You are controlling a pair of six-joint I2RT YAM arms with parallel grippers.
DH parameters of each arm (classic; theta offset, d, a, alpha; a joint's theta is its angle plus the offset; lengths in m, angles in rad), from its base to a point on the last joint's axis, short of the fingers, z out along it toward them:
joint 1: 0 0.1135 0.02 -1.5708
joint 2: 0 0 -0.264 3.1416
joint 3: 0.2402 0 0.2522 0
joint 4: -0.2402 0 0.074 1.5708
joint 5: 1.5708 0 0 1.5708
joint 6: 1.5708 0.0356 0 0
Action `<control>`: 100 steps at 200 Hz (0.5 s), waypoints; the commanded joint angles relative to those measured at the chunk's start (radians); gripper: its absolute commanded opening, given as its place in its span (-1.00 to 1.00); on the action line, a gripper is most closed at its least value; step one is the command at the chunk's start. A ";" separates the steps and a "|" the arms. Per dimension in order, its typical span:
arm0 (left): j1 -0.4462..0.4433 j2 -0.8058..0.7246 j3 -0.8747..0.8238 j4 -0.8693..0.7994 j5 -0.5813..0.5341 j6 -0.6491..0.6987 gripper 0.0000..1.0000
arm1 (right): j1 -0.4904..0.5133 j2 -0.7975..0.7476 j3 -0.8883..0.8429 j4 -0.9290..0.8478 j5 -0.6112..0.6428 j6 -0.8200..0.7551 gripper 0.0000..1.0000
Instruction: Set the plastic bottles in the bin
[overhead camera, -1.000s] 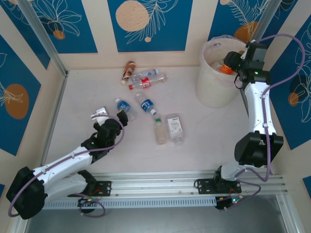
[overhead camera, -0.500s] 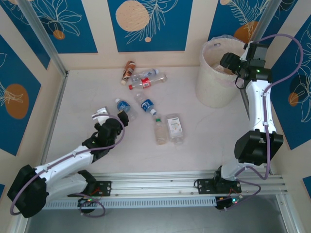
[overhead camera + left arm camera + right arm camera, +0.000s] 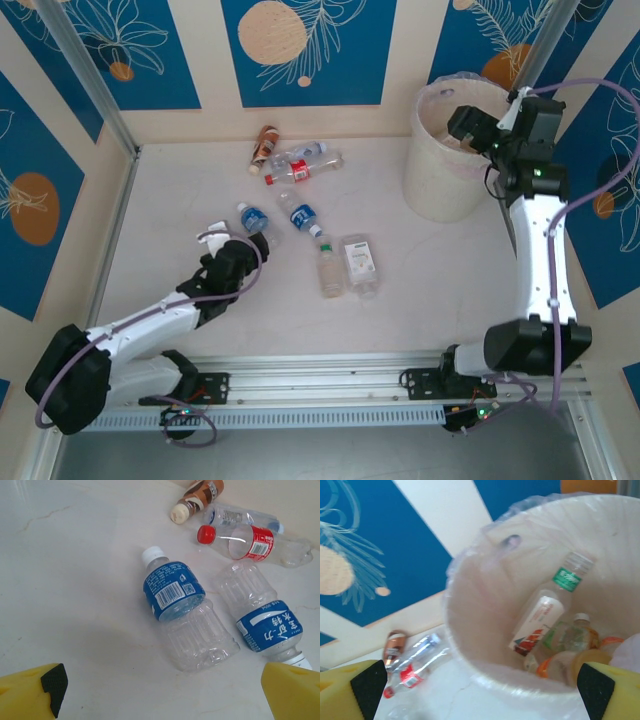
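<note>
**Bin** [image 3: 436, 178]: cream-white, bag-lined, upright at the far right of the desk [image 3: 420, 270].

**Bin contents:** several plastic bottles. A green-banded bottle [image 3: 567, 578] leans on the inner wall, long axis steep, neck uppermost. Orange-tinted bottles [image 3: 590, 642] are heaped at the bottom.

**Right tool** [image 3: 470, 124]: over the bin's mouth, fingers spread wide apart, nothing between them.

**Left tool** [image 3: 160, 692]: well apart from the bin, low over the desk, fingers wide apart and empty.

**Loose bottles, all lying flat on the desk left of the bin**
- Brown bottle [image 3: 199, 494]: far from the bin, near the back wall, cap toward the left tool.
- Red-label bottle [image 3: 252, 542]: just beside the brown one, red cap pointing away from the bin.
- First blue-label bottle [image 3: 175, 591]: long axis diagonal, white cap pointing away from the left tool.
- Second blue-label bottle [image 3: 267, 629]: beside the first on its bin side, cap toward the pale-label bottles.
- Two pale-label bottles [image 3: 344, 264]: side by side, nearer the arm bases.
</note>
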 commanded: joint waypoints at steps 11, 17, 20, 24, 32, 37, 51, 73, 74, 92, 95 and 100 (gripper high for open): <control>0.040 0.037 0.059 -0.030 0.095 -0.022 1.00 | 0.063 -0.110 -0.133 0.054 -0.038 0.080 0.99; 0.046 0.044 0.069 -0.039 0.111 -0.024 1.00 | 0.078 -0.129 -0.166 0.060 -0.043 0.090 0.99; 0.049 0.047 0.073 -0.044 0.119 -0.025 1.00 | 0.086 -0.137 -0.183 0.064 -0.047 0.093 0.99; 0.053 0.052 0.080 -0.050 0.129 -0.026 1.00 | 0.100 -0.147 -0.205 0.074 -0.053 0.094 0.99; 0.062 0.059 0.092 -0.061 0.143 -0.031 1.00 | 0.125 -0.167 -0.246 0.100 -0.086 0.081 0.99; 0.065 0.063 0.098 -0.066 0.150 -0.032 1.00 | 0.148 -0.176 -0.270 0.112 -0.108 0.063 0.99; 0.075 0.071 0.109 -0.077 0.162 -0.037 1.00 | 0.222 -0.186 -0.316 0.116 -0.095 0.039 0.99; 0.096 0.073 0.115 -0.081 0.193 -0.049 1.00 | 0.347 -0.164 -0.385 0.102 -0.022 0.061 0.99; 0.097 0.073 0.115 -0.082 0.193 -0.050 1.00 | 0.353 -0.161 -0.388 0.100 -0.018 0.064 0.98; 0.112 0.073 0.112 -0.088 0.211 -0.067 1.00 | 0.479 -0.097 -0.415 0.043 0.061 0.113 0.96; 0.114 0.074 0.112 -0.088 0.214 -0.068 1.00 | 0.502 -0.083 -0.416 0.032 0.086 0.123 0.96; 0.116 0.074 0.110 -0.090 0.216 -0.071 1.00 | 0.540 -0.061 -0.421 0.021 0.115 0.136 0.96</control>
